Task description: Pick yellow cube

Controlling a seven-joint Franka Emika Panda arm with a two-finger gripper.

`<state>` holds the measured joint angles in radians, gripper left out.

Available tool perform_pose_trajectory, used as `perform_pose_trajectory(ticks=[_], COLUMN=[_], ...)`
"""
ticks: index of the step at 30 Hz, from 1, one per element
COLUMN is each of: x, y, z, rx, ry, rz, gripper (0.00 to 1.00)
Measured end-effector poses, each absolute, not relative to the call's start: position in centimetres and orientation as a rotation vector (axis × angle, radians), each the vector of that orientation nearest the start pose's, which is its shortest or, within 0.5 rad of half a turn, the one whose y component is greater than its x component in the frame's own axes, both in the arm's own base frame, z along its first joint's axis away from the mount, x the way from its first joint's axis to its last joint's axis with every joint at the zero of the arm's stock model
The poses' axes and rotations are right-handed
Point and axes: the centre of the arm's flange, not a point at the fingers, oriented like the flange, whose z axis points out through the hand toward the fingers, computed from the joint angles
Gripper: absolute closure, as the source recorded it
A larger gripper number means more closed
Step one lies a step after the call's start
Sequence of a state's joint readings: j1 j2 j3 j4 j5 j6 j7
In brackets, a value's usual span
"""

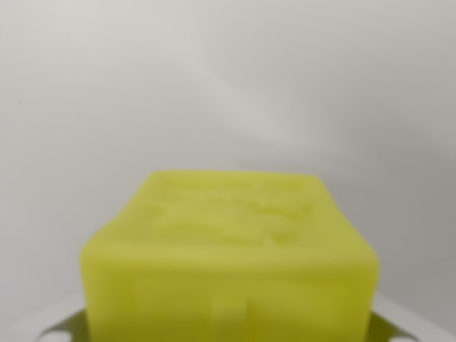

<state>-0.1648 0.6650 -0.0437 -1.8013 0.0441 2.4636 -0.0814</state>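
Filling the lower middle of the wrist view, the yellow cube (228, 263) is seen very close up. Its top face is shown tilted away, and faint raised shapes are seen on it, but they are too blurred to be read. A small raised tab is seen low on its front face, near the bottom edge of the picture. At both lower corners, pale grey pieces (53, 324) are seen right beside the cube, one at the wrist view's left and one at the wrist view's right. It cannot be told whether these are parts of the pincer. The pincer's fingers are not clearly shown, so it cannot be told if the pincer is wide, narrow, or holding the cube. Behind the cube, only a soft, blurry grey-white background (228, 78) is seen.
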Motion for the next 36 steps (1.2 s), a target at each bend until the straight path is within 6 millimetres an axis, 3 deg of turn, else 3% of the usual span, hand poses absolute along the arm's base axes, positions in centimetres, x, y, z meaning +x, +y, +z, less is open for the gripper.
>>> perform_pose_trajectory(ticks=[36], x=[63.8], y=[-13.3], z=[26.6], rx=[-3.132], ry=[0.238], rz=[0.003], gripper=[1.00])
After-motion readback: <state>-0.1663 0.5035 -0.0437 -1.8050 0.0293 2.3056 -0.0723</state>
